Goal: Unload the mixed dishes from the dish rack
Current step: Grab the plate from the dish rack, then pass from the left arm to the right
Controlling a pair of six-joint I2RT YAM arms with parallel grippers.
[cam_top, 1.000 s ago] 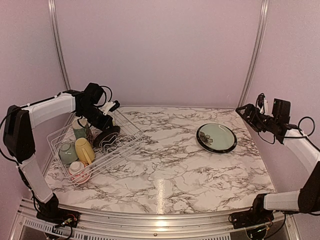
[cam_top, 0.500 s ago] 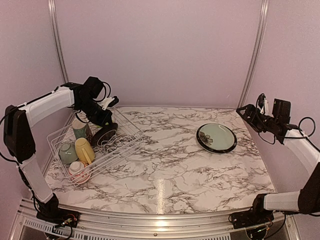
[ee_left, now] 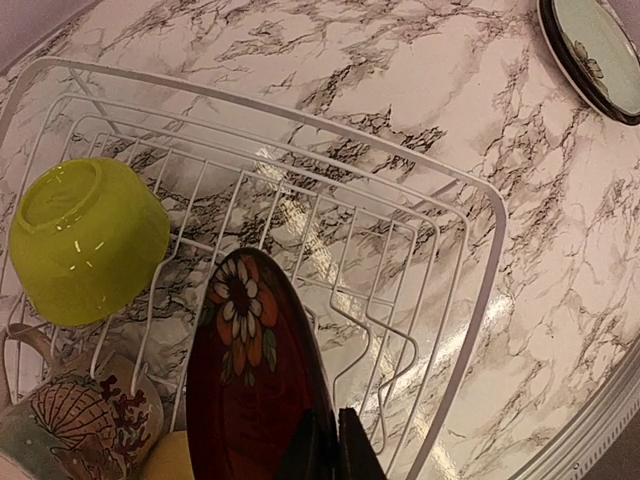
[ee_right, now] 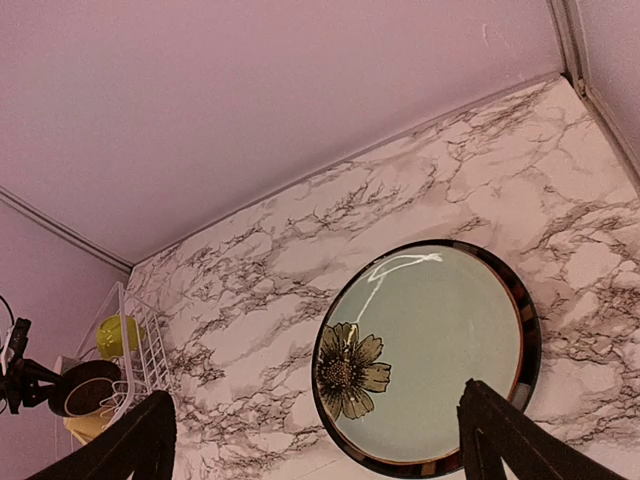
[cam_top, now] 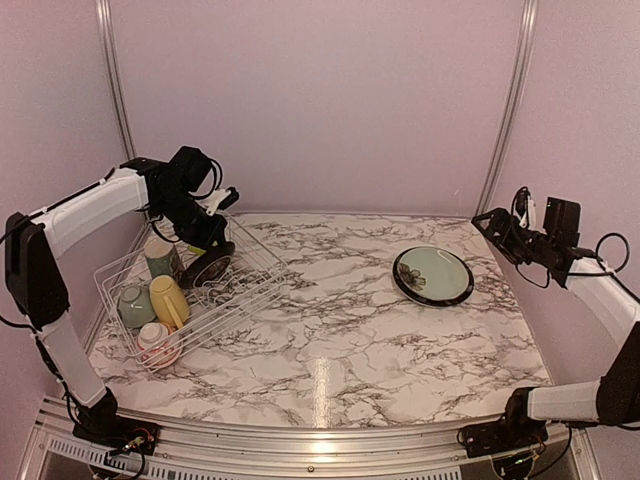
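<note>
The white wire dish rack (cam_top: 262, 285) stands at the table's left. A dark red flower-patterned plate (ee_left: 250, 370) stands on edge among its prongs, and my left gripper (ee_left: 333, 440) is shut on that plate's rim, one finger on each face. From above, the left gripper (cam_top: 214, 240) reaches down onto the red plate (cam_top: 208, 267). A lime-green bowl (ee_left: 85, 240) lies upside down in the rack (ee_left: 480, 260), beside a patterned mug (ee_left: 75, 430). A yellow mug (cam_top: 168, 300) lies there too. My right gripper (ee_right: 320, 440) hangs open above a pale green plate (ee_right: 430, 355) lying flat on the table.
The rack also holds a green mug (cam_top: 135, 305) and a pinkish bowl (cam_top: 158, 345) at its near end. The pale green plate (cam_top: 433, 275) lies at the right of the marble table (cam_top: 330, 340). My right gripper (cam_top: 500, 228) hovers near the right wall.
My left arm has risen and drawn slightly left, and the red plate has come up a little with it. The right arm has not moved.
</note>
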